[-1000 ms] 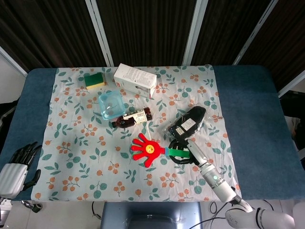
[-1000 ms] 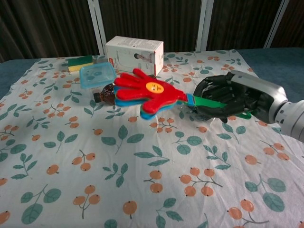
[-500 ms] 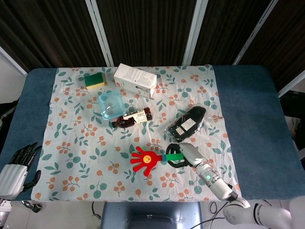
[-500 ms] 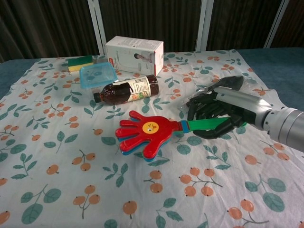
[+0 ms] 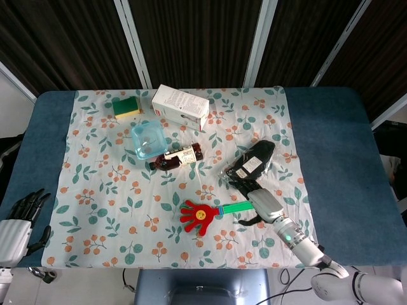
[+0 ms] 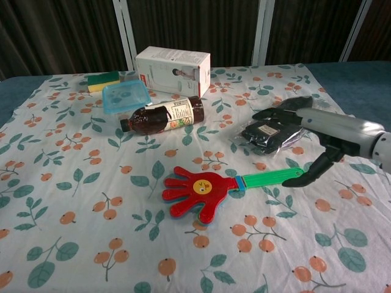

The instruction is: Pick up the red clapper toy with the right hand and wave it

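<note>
Clapper toy (image 6: 208,190) looks light, stiff plastic; its green handle (image 6: 269,179) is the place to grip. Right hand (image 6: 317,143) hovers with fingers spread, holding nothing, thumb near the handle's end; toy lies flat on the tablecloth (image 6: 91,220).

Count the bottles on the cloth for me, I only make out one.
1. The brown bottle lies on its side mid-cloth, just in front of the blue container and behind the red clapper toy. Nothing looks big enough to hide another.
</note>
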### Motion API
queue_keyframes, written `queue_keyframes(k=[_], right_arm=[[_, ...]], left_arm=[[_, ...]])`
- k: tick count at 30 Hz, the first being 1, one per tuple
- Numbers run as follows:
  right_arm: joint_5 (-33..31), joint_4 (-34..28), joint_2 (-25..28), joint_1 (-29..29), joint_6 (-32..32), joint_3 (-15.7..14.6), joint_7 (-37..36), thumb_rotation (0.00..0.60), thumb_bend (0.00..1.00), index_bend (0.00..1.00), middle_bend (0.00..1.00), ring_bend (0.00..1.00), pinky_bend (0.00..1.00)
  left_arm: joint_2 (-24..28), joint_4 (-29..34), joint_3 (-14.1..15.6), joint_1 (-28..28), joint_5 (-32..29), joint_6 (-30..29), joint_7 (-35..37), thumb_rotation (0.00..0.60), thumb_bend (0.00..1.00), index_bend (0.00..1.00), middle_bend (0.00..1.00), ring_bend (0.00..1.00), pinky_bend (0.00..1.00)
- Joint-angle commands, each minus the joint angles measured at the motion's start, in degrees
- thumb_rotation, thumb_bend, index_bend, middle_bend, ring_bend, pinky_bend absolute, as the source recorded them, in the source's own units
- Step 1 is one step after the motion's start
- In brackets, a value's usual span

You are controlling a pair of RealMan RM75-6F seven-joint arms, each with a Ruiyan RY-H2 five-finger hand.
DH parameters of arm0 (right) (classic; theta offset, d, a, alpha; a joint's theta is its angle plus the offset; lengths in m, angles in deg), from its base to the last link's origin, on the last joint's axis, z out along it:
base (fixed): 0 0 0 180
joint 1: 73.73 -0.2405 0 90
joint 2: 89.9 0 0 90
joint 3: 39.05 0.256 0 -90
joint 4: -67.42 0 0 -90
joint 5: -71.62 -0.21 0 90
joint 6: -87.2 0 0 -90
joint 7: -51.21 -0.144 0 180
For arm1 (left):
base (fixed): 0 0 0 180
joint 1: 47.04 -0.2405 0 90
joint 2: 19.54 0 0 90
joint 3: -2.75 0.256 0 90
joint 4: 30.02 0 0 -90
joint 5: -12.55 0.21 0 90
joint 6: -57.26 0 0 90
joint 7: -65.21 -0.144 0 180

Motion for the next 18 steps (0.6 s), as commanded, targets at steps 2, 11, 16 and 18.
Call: queue_keyframes(k=[2,11,16,18], right_arm=[[9.83,-6.52,8.18,11.53,23.34,-3.87,10.94,0.600,0.23,0.00,0.00,0.00,0.00],[11.63,-4.50,13.51,26.15,41.88,-7.38,16.68,0.600,0.22,0.00,0.00,0.00,0.00],[13.52,-4.56,14.24,27.25,43.89,-6.53,16.13,0.600,0.21,0.00,0.00,0.00,0.00],[12.97,-4.86,14.86,27.44,43.18,-6.20,15.67,0.600,0.21,0.00,0.00,0.00,0.00]], left_arm=[[-0.72,-1.00,-0.31,-0.40,1.08,-1.66,-0.12,0.600,0.47,0.00,0.00,0.00,0.13],[-2.68,-2.34,-0.20,-0.52,3.42,-3.36,-2.57,0.600,0.47,0.00,0.00,0.00,0.11],[-3.30,-2.06,0.12,-0.35,4.22,-3.08,-4.34,0.600,0.47,0.00,0.00,0.00,0.11],[-3.35,-1.86,0.04,-0.24,4.04,-2.82,-4.48,0.600,0.47,0.00,0.00,0.00,0.11]])
